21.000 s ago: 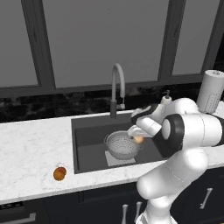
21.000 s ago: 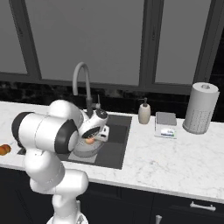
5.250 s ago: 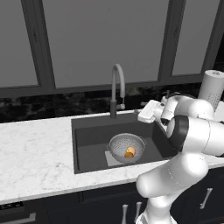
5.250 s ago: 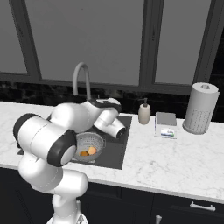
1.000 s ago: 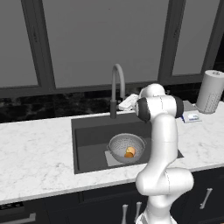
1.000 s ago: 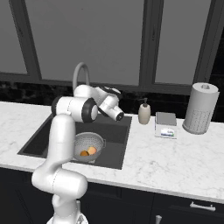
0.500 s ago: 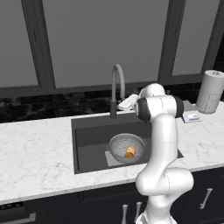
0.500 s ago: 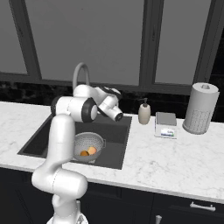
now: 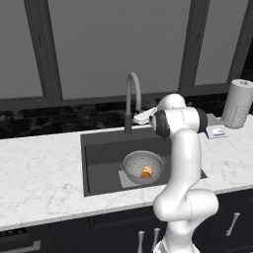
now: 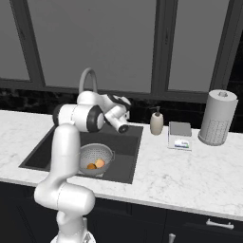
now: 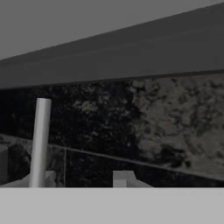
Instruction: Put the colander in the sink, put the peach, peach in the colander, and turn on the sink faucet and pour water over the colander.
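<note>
Nothing in the kitchen appears to have shifted over the last second: the arm holds its pose, its gripper [image 9: 142, 116] just to the right of the base of the sink faucet [image 9: 131, 99], at about 3 o'clock from it. Whether the jaws are open or closed cannot be told. The colander [image 9: 142, 166] sits on the floor of the sink [image 9: 99, 158], both peaches [image 9: 147, 172] inside it, toward 5 o'clock. No water runs from the spout.

A soap bottle [image 10: 156, 124], scale [image 10: 180, 135] and paper towel roll [image 10: 217, 117] line the counter [image 10: 199, 166].
</note>
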{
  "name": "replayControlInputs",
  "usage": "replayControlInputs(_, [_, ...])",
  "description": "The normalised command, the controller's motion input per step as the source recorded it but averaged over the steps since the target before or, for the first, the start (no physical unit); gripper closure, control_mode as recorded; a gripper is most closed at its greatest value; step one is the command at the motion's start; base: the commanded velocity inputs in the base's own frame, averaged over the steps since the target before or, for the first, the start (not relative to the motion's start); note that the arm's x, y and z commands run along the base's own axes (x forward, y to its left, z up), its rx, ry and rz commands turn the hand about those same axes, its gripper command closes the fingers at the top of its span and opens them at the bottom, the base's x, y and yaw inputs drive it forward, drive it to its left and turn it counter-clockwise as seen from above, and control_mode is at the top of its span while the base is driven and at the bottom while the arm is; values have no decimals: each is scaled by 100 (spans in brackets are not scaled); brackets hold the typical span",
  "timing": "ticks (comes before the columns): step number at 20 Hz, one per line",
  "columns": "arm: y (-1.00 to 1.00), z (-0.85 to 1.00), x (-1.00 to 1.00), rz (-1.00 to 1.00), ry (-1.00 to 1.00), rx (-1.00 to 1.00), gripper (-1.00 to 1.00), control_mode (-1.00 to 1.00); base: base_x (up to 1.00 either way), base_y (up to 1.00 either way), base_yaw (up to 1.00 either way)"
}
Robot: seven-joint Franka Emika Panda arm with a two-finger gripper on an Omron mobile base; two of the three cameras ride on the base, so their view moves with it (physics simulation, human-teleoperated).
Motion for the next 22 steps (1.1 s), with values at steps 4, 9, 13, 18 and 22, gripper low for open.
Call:
replayControlInputs(4, [-67,0,10,-18,0,0,100,-100,0,0,0])
replayControlInputs(9, [-68,0,6,-15,1,0,100,-100,0,0,0])
replayControlInputs(13, [-76,0,2,-8,4,0,100,-100,0,0,0])
replayControlInputs(18, [-84,0,0,-2,2,1,100,-100,0,0,0])
replayControlInputs(22, [-90,-2,0,0,1,3,100,-100,0,0,0])
